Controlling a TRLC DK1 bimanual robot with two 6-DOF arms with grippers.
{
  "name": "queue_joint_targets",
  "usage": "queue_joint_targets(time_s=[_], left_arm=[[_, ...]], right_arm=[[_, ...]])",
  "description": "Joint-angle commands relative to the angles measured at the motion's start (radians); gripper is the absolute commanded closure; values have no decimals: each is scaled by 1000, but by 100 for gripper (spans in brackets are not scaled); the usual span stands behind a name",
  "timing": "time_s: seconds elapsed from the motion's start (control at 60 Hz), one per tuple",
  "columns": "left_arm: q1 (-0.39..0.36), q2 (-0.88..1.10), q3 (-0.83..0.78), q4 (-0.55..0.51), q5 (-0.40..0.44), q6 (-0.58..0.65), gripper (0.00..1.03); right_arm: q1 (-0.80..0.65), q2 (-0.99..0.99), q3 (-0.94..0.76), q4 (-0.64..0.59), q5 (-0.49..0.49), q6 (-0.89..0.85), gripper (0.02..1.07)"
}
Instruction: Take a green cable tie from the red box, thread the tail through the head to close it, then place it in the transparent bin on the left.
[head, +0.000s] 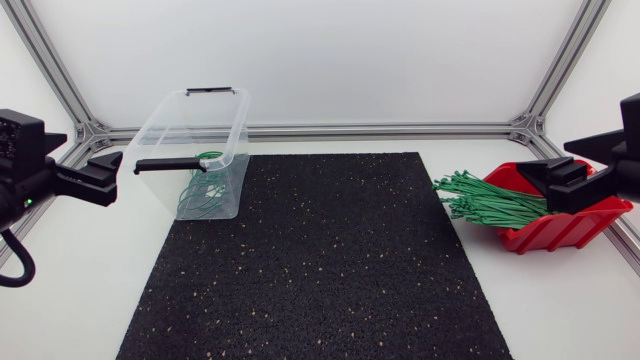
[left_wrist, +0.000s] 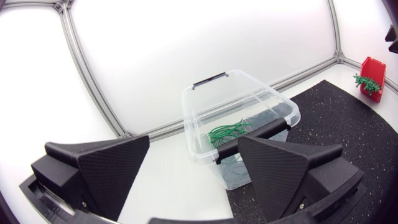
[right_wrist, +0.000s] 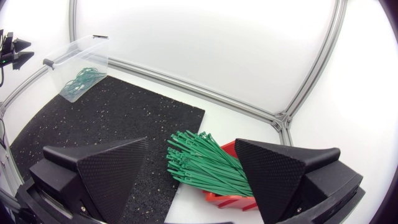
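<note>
Nearer right gripper (right_wrist: 191, 144), fingers apart, is hanging over the red box (right_wrist: 227, 200), green cable ties (right_wrist: 199, 163) lying just ahead, heads pointing toward the black mat (right_wrist: 112, 112).

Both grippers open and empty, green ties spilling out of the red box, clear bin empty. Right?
No. The clear bin is not empty: it already holds several green ties, as the left wrist view shows. The rest stands.

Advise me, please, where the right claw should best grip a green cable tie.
Likely the free ends of the green cable ties, which fan out of the red box toward the mat; come from above on that side, where they spread.
</note>
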Motion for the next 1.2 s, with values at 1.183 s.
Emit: queue_joint_targets(time_s=[1.183], left_arm=[[-59, -698, -528, 5, -47, -339, 4]], right_arm=[[114, -624, -638, 441, 201, 332, 6]])
